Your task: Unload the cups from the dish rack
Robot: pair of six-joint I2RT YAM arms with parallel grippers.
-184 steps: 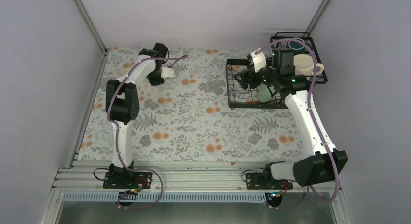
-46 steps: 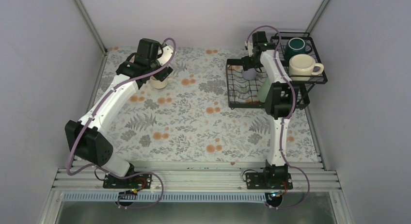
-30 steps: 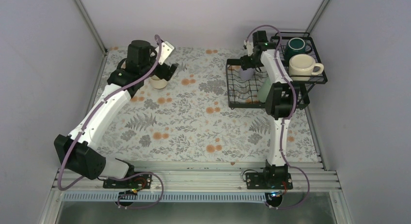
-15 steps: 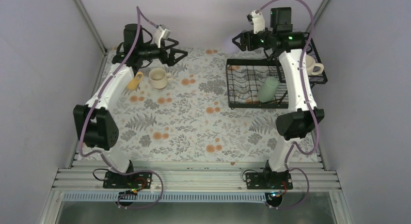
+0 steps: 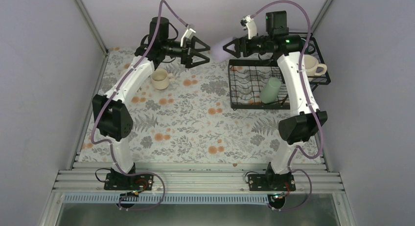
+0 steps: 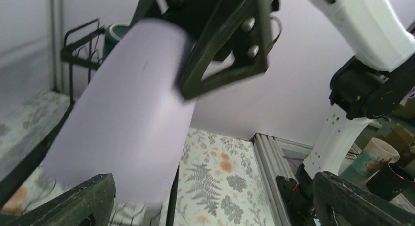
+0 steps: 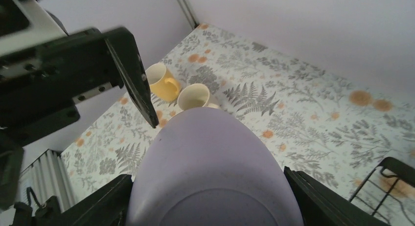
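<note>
Over the far edge of the flowered desk (image 5: 195, 118), right fingers (image 7: 100, 205) clamp the lavender handleless tumbler (image 7: 215, 157), now left of the black wire dish rack (image 5: 244, 86); wide-open, empty left fingers (image 6: 73, 204) have moved close.

Table (image 5: 195, 123) w/ floral cloth: grey ferns, orange blooms on pale ground. Far-L part: cream mug (image 5: 159, 79) upright, mouth up, handle pointing R in top view. Yellow mug (image 7: 164, 82) just beside it on the side toward the L wall, also upright; seen only from R wrist cam. Far-R corner: black wire rack (image 5: 230, 86) sits on the table, well apart from both mugs.
</note>
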